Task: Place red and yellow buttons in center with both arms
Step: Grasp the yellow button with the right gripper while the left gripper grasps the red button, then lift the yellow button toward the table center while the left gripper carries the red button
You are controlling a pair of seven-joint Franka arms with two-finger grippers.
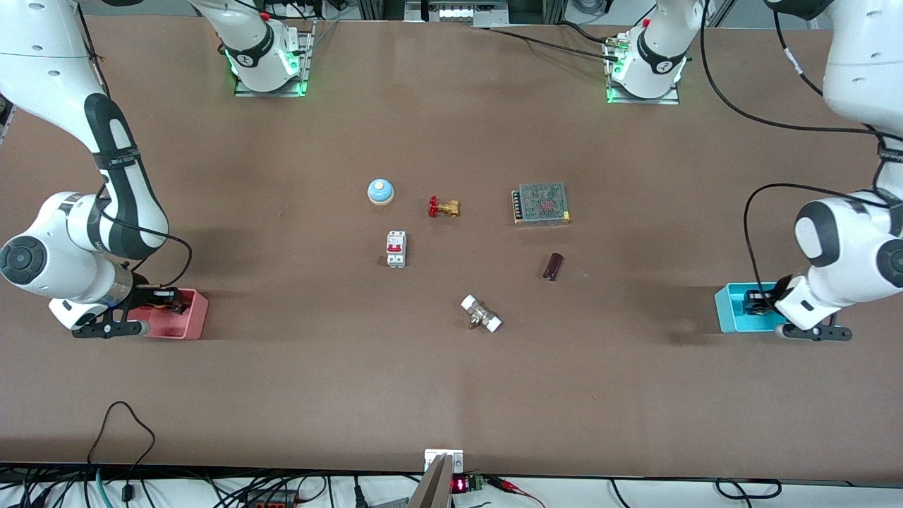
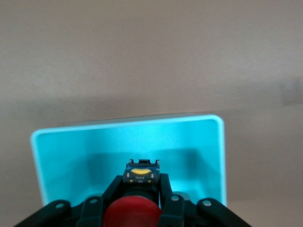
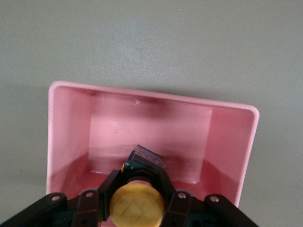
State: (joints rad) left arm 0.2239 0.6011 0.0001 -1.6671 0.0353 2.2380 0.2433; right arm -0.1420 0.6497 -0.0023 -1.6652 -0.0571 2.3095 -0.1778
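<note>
My left gripper point(image 1: 758, 302) sits in the cyan bin point(image 1: 730, 310) at the left arm's end of the table. In the left wrist view it point(image 2: 140, 189) is shut on the red button point(image 2: 131, 213), whose black body sits between the fingers point(image 2: 164, 189) over the bin's floor point(image 2: 128, 124). My right gripper point(image 1: 166, 300) sits in the pink bin point(image 1: 194, 317) at the right arm's end. In the right wrist view it point(image 3: 138, 182) is shut on the yellow button point(image 3: 137, 205) inside the bin point(image 3: 151, 97). The brown table center point(image 1: 465, 257) lies between the two bins.
Around the center lie a blue-domed bell point(image 1: 380, 191), a brass valve with a red handle point(image 1: 444, 207), a white circuit breaker point(image 1: 396, 249), a metal power supply point(image 1: 541, 203), a small dark cylinder point(image 1: 554, 266) and a white-ended fitting point(image 1: 481, 314).
</note>
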